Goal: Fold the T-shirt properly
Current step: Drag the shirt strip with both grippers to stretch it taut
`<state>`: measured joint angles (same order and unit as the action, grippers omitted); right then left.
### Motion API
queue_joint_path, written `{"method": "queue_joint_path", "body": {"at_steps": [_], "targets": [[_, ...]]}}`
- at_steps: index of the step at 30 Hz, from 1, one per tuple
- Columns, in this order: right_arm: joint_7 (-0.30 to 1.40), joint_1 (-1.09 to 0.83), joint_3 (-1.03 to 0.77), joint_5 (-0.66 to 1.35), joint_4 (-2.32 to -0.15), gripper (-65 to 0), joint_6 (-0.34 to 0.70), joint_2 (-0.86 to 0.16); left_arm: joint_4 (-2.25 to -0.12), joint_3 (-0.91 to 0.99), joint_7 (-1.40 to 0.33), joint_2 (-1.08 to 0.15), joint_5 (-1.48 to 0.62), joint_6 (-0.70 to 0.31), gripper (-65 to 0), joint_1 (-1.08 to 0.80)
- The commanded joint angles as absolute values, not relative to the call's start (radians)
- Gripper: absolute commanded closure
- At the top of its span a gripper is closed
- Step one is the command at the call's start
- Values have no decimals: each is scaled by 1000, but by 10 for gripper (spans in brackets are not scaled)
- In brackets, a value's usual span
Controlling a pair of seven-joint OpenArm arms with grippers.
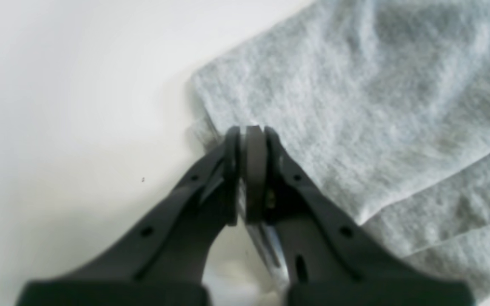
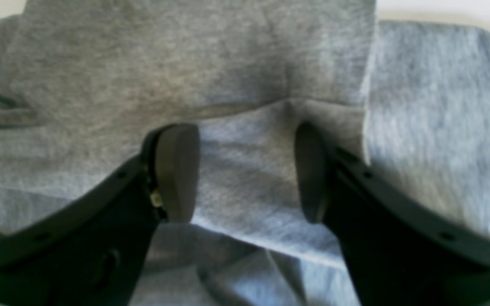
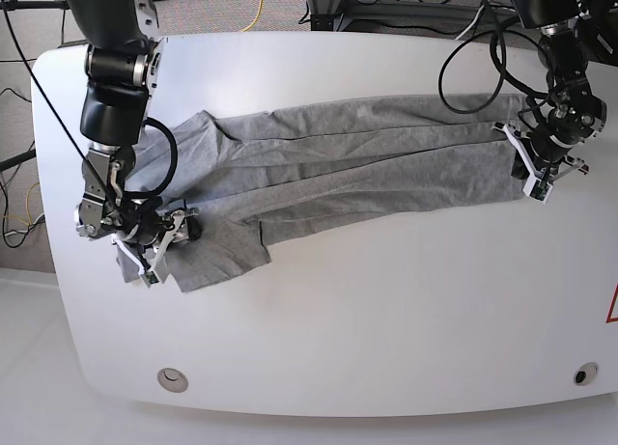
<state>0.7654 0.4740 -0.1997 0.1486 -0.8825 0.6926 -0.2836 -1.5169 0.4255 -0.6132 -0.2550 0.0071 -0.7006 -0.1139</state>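
Half folded lengthwise, T-shirt (image 3: 338,165) beneath the spread, empty right gripper (image 2: 245,170); left gripper (image 1: 249,140) pinched on its edge, cross-folds left.

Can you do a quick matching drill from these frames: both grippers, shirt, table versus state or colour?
Column 1:
1. left gripper
2. right gripper
3. T-shirt
4. table

Column 2:
A. white
B. open, jaws apart over grey cloth
C. heather grey, stretched lengthwise across the table
D. shut at the shirt's edge

Pairs: 1-D, 2-B, 3-C, 4-A
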Motion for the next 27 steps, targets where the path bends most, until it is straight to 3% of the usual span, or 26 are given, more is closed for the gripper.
{"method": "queue_joint_path", "body": {"at_steps": [1,10,27], "targets": [[770,493,-193,139,-874,-364,683,-298,-1529,434,-611,-269,-1,-698,-14,-105],[668,499,-167,132,-882,-391,644,-313,-1528,432,-609,-265,0,-698,-12,-117],[692,502,-199,144,-968,-412,654,-278,-1522,432,-613,-266,-8,-698,-13,-83]]}}
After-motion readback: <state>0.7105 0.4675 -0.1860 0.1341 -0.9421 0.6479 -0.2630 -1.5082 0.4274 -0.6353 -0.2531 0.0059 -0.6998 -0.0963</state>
